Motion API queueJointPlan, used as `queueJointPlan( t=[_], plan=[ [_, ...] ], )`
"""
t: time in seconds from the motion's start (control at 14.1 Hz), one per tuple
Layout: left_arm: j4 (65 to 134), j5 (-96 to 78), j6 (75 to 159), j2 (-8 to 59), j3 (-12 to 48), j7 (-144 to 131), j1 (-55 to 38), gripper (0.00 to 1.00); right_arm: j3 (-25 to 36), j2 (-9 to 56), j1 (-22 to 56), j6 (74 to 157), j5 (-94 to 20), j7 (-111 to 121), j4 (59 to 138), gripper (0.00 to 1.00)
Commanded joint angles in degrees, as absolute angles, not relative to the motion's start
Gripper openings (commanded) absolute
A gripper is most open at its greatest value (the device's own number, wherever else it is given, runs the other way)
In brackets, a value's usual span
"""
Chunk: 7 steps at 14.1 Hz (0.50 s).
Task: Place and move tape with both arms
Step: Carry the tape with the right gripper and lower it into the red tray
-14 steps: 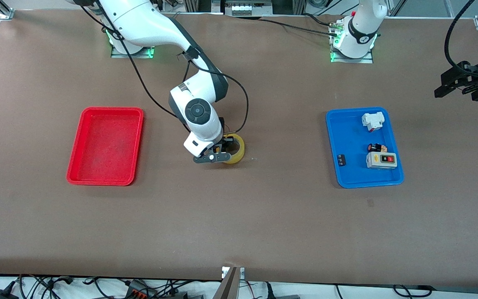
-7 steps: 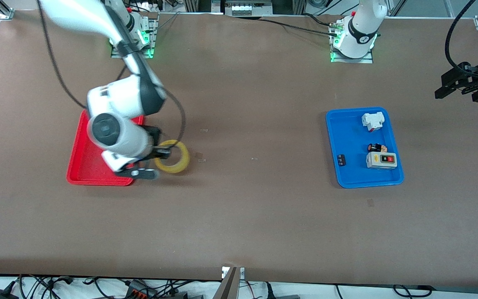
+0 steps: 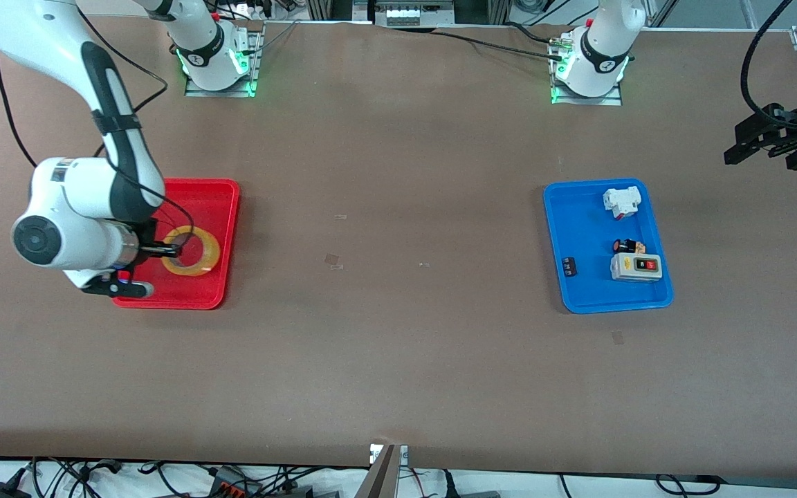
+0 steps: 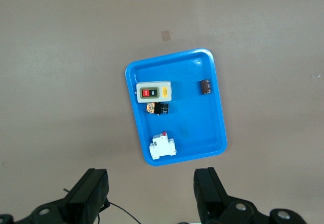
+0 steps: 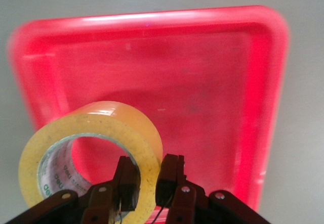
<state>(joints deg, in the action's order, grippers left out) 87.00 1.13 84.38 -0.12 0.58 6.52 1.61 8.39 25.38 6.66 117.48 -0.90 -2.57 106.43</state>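
Over the red tray (image 3: 225,207) I had the right pincer (image 3: 163,250) clenched on the wall of the tape roll (image 3: 193,251) | left pincer (image 3: 766,144) hung released over the desk (image 3: 398,360) near the blue tray (image 3: 582,228), waiting | switch box (image 3: 636,266) lay in that blue tray

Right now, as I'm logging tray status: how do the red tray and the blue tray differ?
The red tray lies toward the right arm's end; the blue tray toward the left arm's. The blue tray holds small electrical parts; over the red tray the right gripper holds the tape. Both are shallow rounded rectangles.
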Motion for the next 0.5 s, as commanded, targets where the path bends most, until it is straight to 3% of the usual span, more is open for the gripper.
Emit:
queueJointPlan(
  t=[0.0,0.43],
  plan=[
    [87.36,1.05,84.38,-0.44,1.41,7.21,2.55,1.00,7.65,20.48,3.62,123.30,-0.09,2.79,115.03,0.00],
    [87.28,1.05,84.37,-0.35,1.49,7.12,2.46,1.00,7.73,20.57,3.60,125.60,0.87,3.78,117.95,0.01]
  ],
)
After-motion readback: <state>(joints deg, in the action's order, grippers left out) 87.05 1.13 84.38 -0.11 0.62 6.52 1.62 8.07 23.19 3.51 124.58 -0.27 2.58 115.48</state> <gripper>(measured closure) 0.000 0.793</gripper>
